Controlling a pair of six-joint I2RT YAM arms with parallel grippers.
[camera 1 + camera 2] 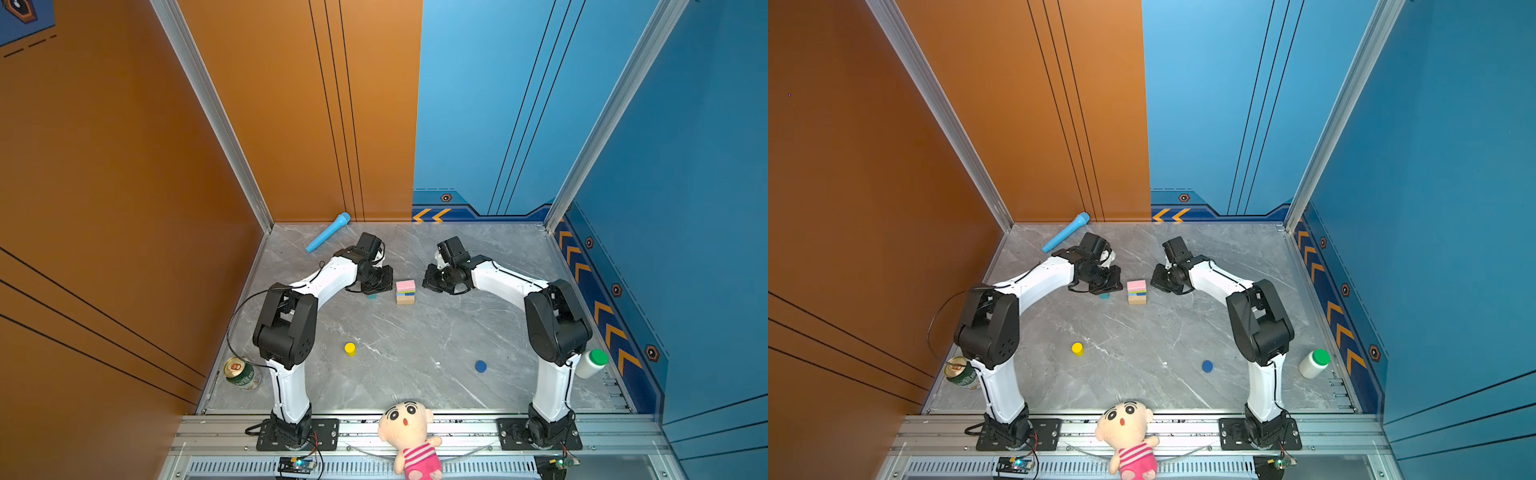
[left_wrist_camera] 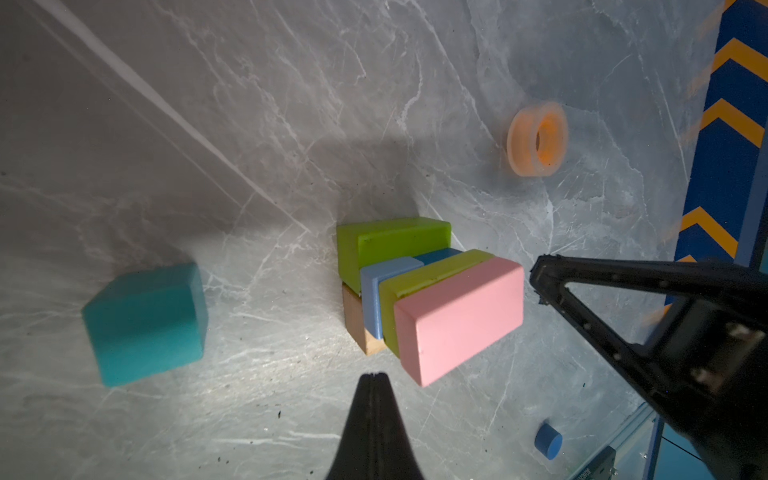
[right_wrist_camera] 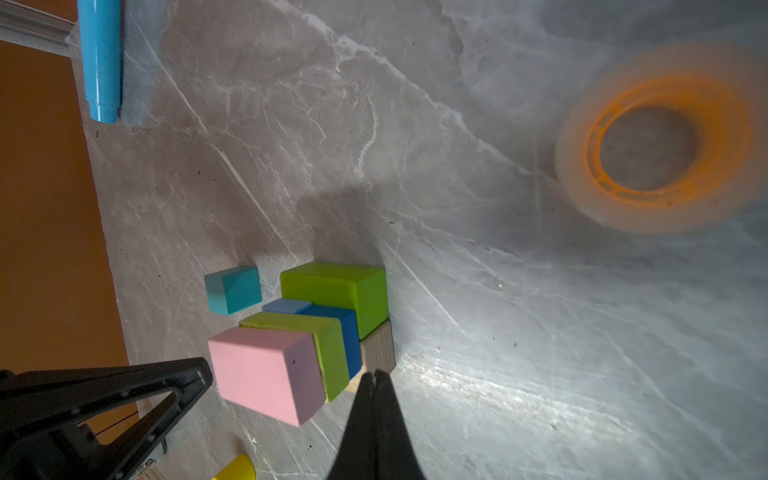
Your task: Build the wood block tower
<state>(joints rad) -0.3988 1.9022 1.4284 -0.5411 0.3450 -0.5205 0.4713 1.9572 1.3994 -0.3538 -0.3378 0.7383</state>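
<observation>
The block tower (image 1: 405,292) is standing toward the back of the grey surface (image 1: 415,374). A tan brick (image 2: 355,322) is sitting at its bottom and a pink brick (image 2: 457,320) is lying on top. Between them are lime green bricks (image 2: 390,245), a light blue cube (image 2: 382,291) and a dark blue cube (image 3: 351,336). A teal cube (image 2: 145,324) is resting on the surface just beside the tower, apart from it, on the left arm's side. The left claw (image 2: 375,376) is pressing its tips fully together and gripping nothing, and it is hovering by the pink brick. The right claw (image 3: 375,373) is closed just as tightly, also empty, and is hanging at the opposite side of the same brick. Whether either claw is touching the brick cannot be told. Both top views are hiding the claw tips under the wrists, so only the wrist views are showing them. The wrist views are also showing an orange tape ring (image 2: 538,139) lying beyond the tower, which the top views are missing. A yellow cylinder (image 1: 350,349) and a dark blue cylinder (image 1: 481,366) are sitting well apart nearer the arm bases. A blue toy microphone (image 1: 328,232) is lying at the back wall. Only the top views are taking in a drink can (image 1: 242,372), a white bottle (image 1: 592,363) and a doll (image 1: 409,432) at the edges.
</observation>
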